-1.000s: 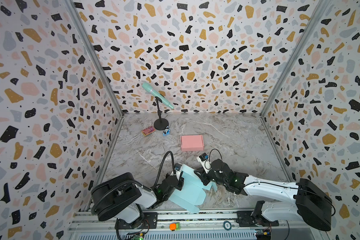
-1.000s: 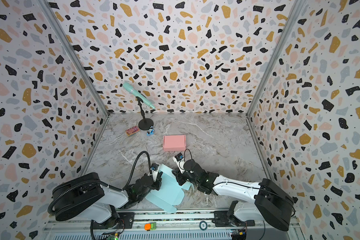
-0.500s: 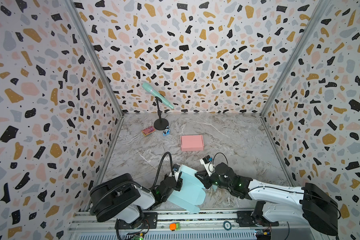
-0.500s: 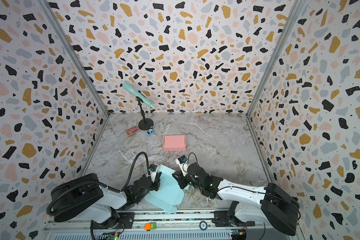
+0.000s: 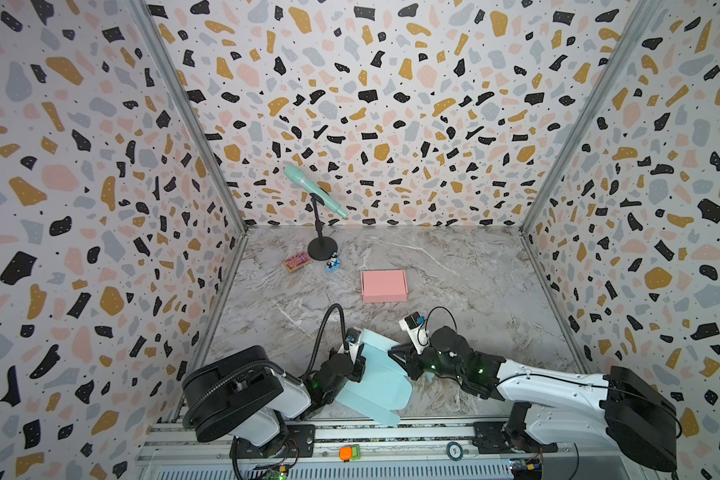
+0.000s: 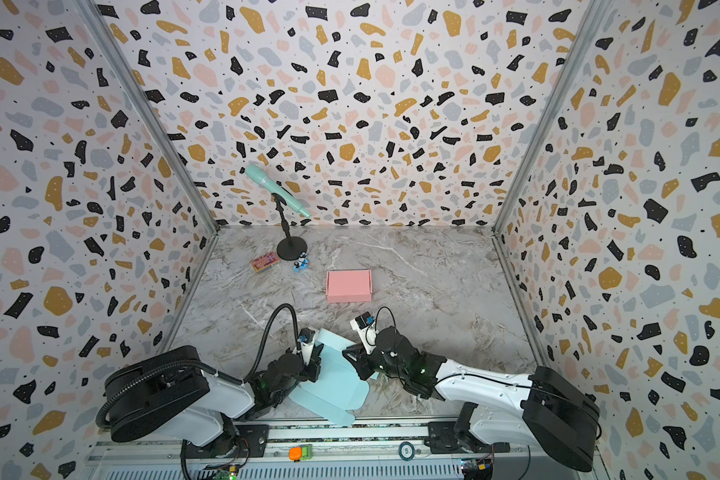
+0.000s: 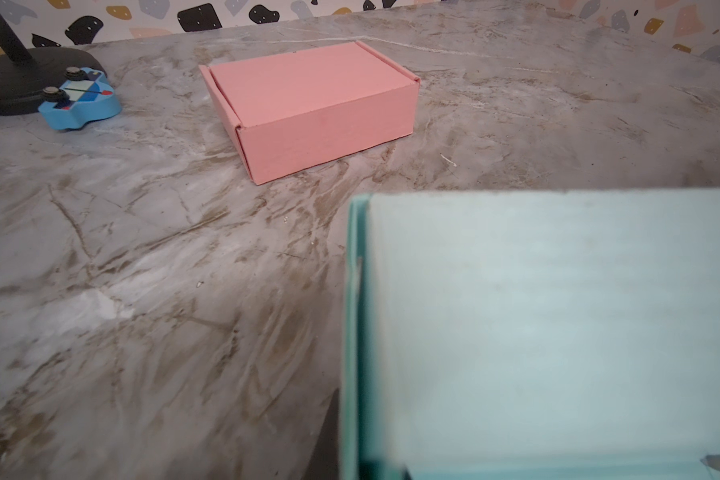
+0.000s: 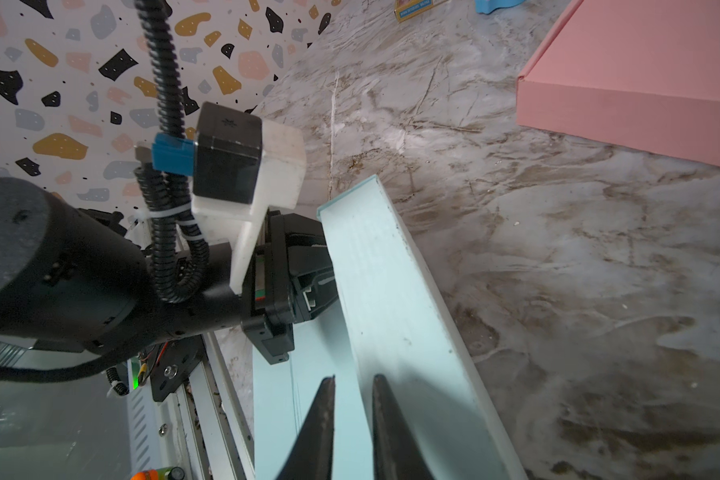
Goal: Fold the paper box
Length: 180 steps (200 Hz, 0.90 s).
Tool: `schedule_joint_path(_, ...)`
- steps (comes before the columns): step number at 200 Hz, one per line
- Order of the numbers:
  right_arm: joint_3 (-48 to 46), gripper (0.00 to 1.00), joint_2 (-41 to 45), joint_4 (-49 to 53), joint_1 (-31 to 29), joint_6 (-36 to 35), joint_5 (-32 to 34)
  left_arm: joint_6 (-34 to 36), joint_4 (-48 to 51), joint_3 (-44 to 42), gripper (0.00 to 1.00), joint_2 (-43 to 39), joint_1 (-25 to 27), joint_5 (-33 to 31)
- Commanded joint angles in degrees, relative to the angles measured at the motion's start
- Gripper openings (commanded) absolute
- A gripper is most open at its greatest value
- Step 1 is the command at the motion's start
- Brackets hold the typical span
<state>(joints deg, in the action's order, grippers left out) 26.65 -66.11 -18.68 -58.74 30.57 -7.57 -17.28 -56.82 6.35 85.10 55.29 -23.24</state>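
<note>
The light blue paper box (image 5: 377, 384) (image 6: 334, 386) lies partly folded at the front of the table, between both arms. My left gripper (image 5: 356, 365) (image 6: 314, 360) is shut on its left wall; in the left wrist view that panel (image 7: 558, 332) fills the near corner, beside a dark finger (image 7: 327, 444). My right gripper (image 5: 395, 355) (image 6: 350, 353) (image 8: 352, 378) is shut on the box's raised long wall (image 8: 391, 316), one finger on each side. The left gripper (image 8: 308, 282) shows further along the same wall.
A closed pink box (image 5: 384, 286) (image 7: 308, 108) (image 8: 641, 75) sits mid-table behind the blue one. At the back left stand a microphone stand (image 5: 322, 249), a small blue toy (image 5: 332, 264) (image 7: 80, 99) and a card pack (image 5: 296, 262). Patterned walls enclose three sides.
The right arm has shifted and turned a little while its gripper stays on the box wall. The blue box has shifted slightly. The left arm has barely moved.
</note>
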Motion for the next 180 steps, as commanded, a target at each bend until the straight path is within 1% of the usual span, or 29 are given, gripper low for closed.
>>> schedule_joint_path(1,3.34,0.21,3.15,5.25,-0.28,-1.54,2.21,0.73,-3.6,0.6,0.09,-0.05,-0.12,0.02)
schedule_joint_path(44,7.96,0.3,6.19,12.23,2.06,-5.92,4.71,1.11,-2.3,0.85,0.11,-1.19,-0.17,0.29)
schedule_joint_path(62,9.29,0.33,6.52,14.01,4.8,-7.73,4.49,1.34,-1.99,1.23,0.11,-1.09,-0.16,0.51)
schedule_joint_path(79,9.93,0.34,5.74,14.59,9.44,-9.64,2.72,1.54,-1.81,1.51,0.11,-0.86,-0.17,0.92)
schedule_joint_path(99,10.64,0.34,1.65,13.84,16.09,-11.7,-2.86,1.8,-1.47,2.1,0.11,-0.59,-0.18,1.09)
schedule_joint_path(121,11.48,0.33,-4.02,11.68,19.41,-13.26,-5.99,1.9,-1.52,2.44,0.11,-0.15,-0.15,1.1)
schedule_joint_path(151,11.66,0.3,-11.81,6.1,20.42,-13.01,-10.56,2.04,-2.51,2.36,0.11,0.48,-0.17,0.93)
schedule_joint_path(180,12.83,0.26,-19.34,2.23,20.12,-12.16,-17.09,2.63,-2.64,3.04,0.11,1.79,-0.11,1.18)
